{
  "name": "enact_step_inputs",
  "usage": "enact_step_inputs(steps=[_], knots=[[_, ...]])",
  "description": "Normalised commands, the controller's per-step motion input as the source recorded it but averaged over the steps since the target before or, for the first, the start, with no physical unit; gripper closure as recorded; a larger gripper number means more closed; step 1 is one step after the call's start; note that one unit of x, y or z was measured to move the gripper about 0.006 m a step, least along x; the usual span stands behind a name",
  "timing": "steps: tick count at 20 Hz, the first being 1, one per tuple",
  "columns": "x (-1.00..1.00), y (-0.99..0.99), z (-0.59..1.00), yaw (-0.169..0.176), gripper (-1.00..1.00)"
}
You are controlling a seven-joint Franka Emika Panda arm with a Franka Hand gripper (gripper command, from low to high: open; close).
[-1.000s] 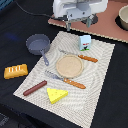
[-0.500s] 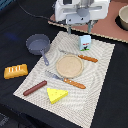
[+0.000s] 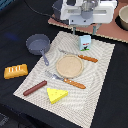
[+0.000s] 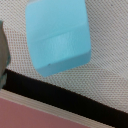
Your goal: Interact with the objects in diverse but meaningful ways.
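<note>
Above milk carton [image 3: 85, 43] hangs gripper [image 3: 85, 26], open; knife [image 3: 80, 55] beside.

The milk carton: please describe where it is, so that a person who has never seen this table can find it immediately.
Look at the pale woven placemat on the dark table. Near its far edge, just below the robot's gripper, stands the milk carton, beside the round wooden plate. It is the only upright, boxy item, white with a light blue top.

Black tabletop [image 3: 15, 20] beneath pale woven placemat [image 3: 102, 60].
</note>
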Motion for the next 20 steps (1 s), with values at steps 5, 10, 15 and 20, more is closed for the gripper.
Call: enact_step_inputs(steps=[5, 10, 15, 20], knots=[[0.47, 0.10, -0.06, -0.006, -1.00], [0.55, 0.21, -0.03, -0.027, -1.00], [0.47, 0.19, -0.09, -0.051, -1.00], [0.12, 0.03, -0.20, -0.016, -1.00]])
